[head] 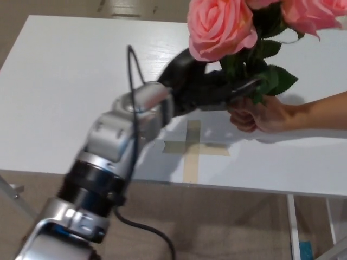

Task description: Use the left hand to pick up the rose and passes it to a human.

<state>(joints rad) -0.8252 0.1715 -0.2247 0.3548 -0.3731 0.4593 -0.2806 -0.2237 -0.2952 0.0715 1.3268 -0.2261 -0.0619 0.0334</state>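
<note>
A bunch of pink roses (221,27) with dark green leaves (271,80) stands upright over the right half of the white table (65,86). A person's hand (259,115), reaching in from the right, grips the stems from below. My left hand (201,86) lies just left of the stems. It is open, with its thumb arched up under the nearest bloom and one of its fingers (238,88) stretched out to the leaves. The stems between my hand and the person's hand are mostly hidden by leaves. My right hand does not show.
A cross of beige tape (191,147) is stuck on the table under the roses. The table's near edge (227,189) runs across the lower picture, with floor and a table leg (294,222) below. A black cable (132,70) loops off my left forearm.
</note>
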